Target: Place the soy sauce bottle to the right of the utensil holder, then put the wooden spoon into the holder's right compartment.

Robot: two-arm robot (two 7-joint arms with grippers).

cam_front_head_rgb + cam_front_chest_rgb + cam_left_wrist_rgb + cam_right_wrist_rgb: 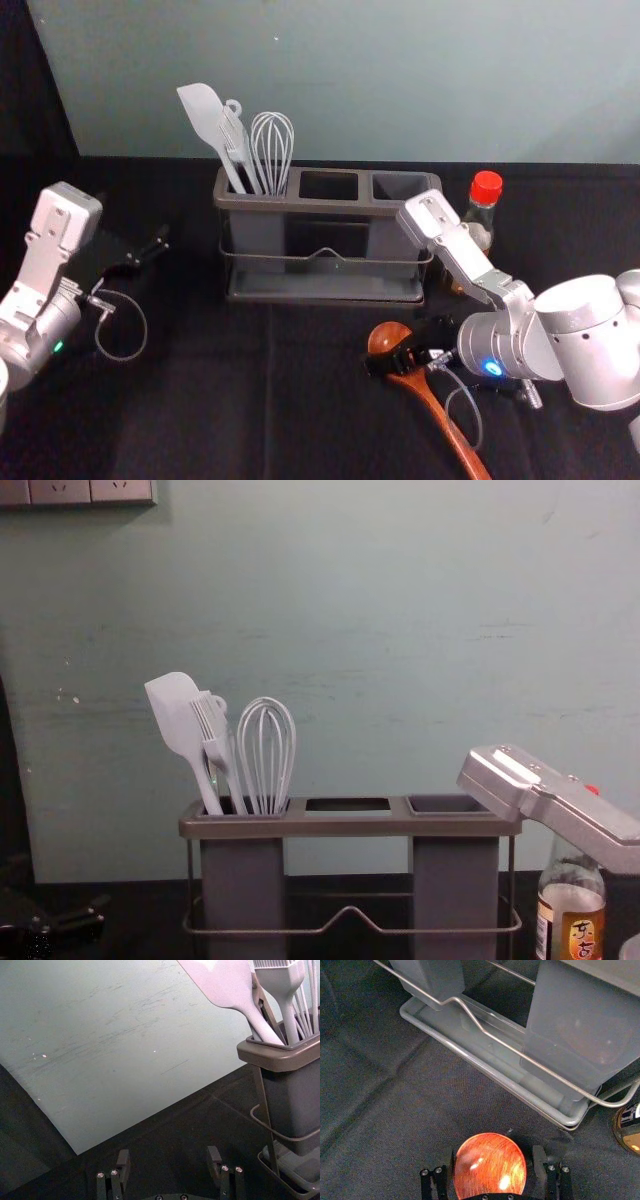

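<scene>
Fingers apart, the right gripper is straddling the glossy wooden spoon, perhaps touching its bowl. Toward the tabletop's left, the left gripper is idling, spread.

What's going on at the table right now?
The right gripper is open at the bowl end of the wooden spoon, in front of the utensil holder. The soy sauce bottle stands to the holder's right; the spoon isn't in it yet. The left gripper is open, left of the holder.
</scene>
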